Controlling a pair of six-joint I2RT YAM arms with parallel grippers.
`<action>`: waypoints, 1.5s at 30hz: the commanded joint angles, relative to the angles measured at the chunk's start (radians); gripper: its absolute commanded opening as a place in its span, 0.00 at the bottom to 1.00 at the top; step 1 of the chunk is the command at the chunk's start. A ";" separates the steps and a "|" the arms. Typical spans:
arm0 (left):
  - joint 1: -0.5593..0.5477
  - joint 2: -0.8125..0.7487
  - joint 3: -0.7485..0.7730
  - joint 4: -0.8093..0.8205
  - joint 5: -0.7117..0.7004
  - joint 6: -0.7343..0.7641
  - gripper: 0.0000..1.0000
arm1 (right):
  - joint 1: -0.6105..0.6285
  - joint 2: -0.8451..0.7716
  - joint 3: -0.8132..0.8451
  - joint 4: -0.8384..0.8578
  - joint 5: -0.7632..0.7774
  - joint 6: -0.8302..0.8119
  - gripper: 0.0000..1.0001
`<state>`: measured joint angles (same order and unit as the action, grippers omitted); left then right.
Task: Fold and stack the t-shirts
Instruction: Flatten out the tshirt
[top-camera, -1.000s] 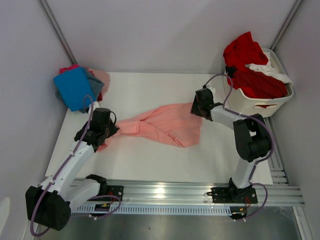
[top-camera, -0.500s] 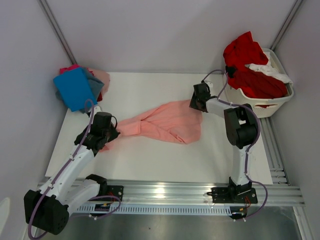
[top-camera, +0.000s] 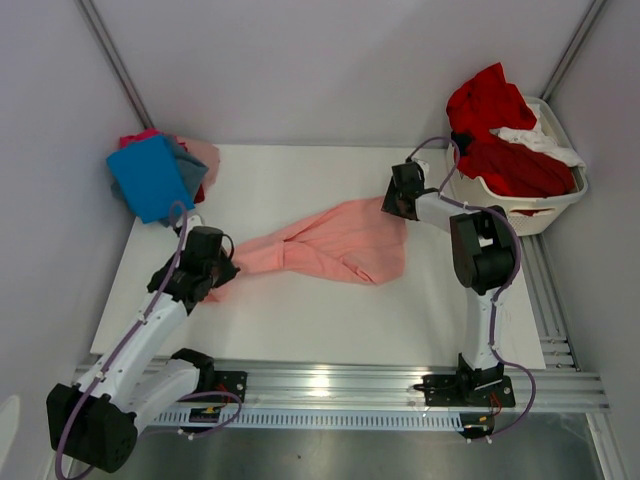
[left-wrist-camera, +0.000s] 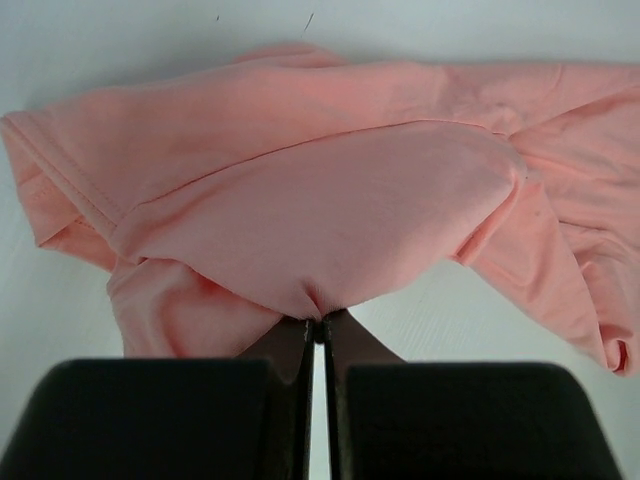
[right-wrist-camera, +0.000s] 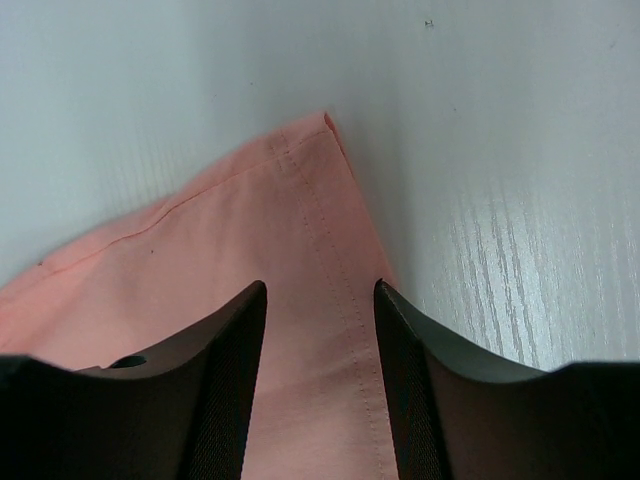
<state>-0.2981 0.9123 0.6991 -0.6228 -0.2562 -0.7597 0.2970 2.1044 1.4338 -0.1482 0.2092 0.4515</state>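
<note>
1. Left gripper (left-wrist-camera: 318, 325): fingers were closed tight, pinching a fold of the salmon-pink soft cloth t-shirt (top-camera: 330, 245) near the left edge of the flat white worktop (top-camera: 300, 330).
2. Right gripper (right-wrist-camera: 320, 300): fingers stood moderately apart, straddling a hemmed corner of the shirt toward the far right of the worktop. No pinch was evident, and the cloth lay flat beneath them.
3. The garment lay drawn out between the two grippers across the middle of the worktop. It was rumpled and bunched, with no tidy fold formed.
4. A stack of folded shirts, a bright blue cloth t-shirt (top-camera: 148, 175) uppermost, sat at the far left corner. These were judged finished.
5. The white slatted plastic laundry basket (top-camera: 515, 210) at the far right corner held a crumpled red cloth t-shirt (top-camera: 495, 130) and a white cloth t-shirt (top-camera: 540, 140). Both were judged outstanding.
6. Assessment: the task was partway. The pink shirt needed flattening, folding and stacking, and the basket's contents would follow.
</note>
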 joint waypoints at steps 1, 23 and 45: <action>-0.006 -0.030 -0.009 0.023 0.032 -0.007 0.01 | -0.004 0.016 0.042 -0.017 0.002 -0.017 0.51; -0.019 -0.030 -0.035 0.107 0.147 0.065 0.01 | -0.058 0.180 0.266 -0.037 -0.002 -0.063 0.55; -0.024 -0.030 0.043 0.129 0.095 0.122 0.01 | -0.075 0.065 0.218 -0.034 -0.039 -0.097 0.00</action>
<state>-0.3141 0.8951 0.6823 -0.5339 -0.1307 -0.6716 0.2203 2.2715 1.6825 -0.1883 0.1566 0.3832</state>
